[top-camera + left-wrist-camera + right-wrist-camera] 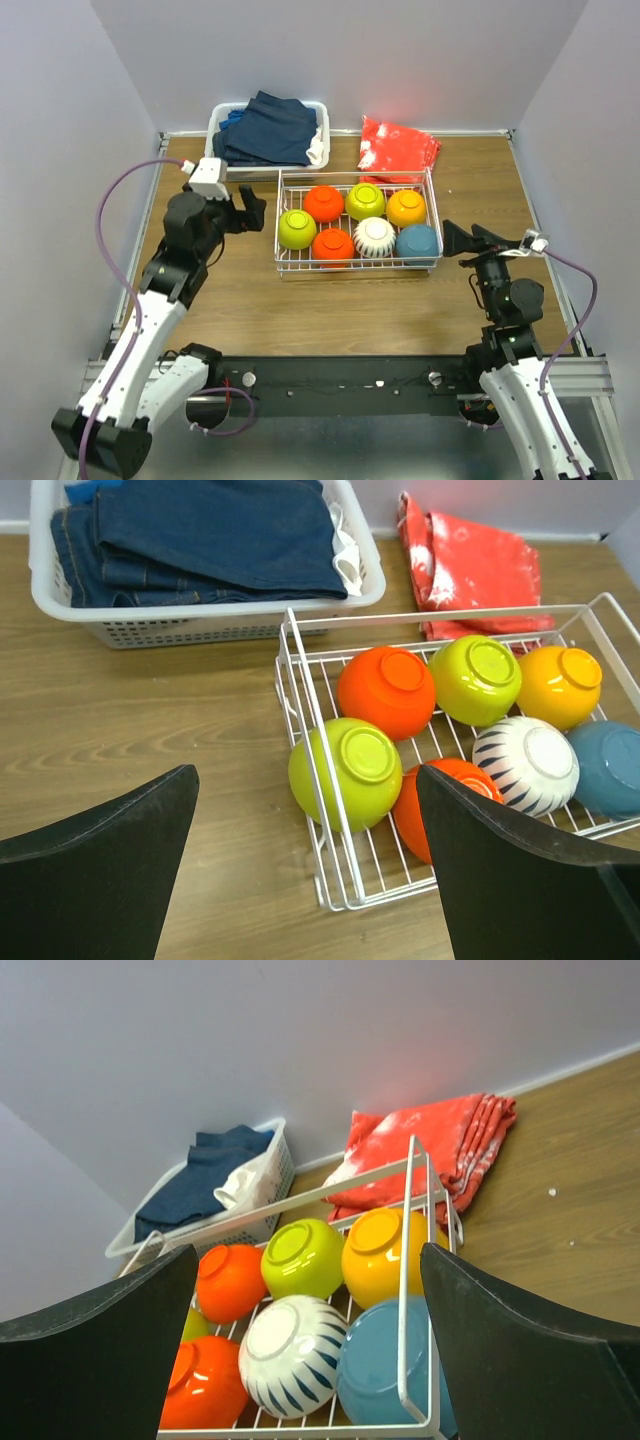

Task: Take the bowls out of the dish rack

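Observation:
The white wire dish rack [281, 222] sits mid-table and holds several upside-down bowls: two lime green [297, 229] [365, 201], two red-orange [323, 203] [332, 245], a yellow-orange one [406, 208], a white striped one [375, 237] and a teal one [417, 243]. My left gripper [250, 209] is open and empty just left of the rack. In the left wrist view, the left gripper [305, 800] looks at the rack's near left corner [335, 895] and the lime bowl [347, 770]. My right gripper [458, 240] is open and empty just right of the rack, facing the teal bowl [385, 1365].
A white plastic tub [214, 128] of dark blue clothes stands behind the rack on the left. A red cloth [398, 146] lies behind the rack on the right. Walls close in the table at the back and sides.

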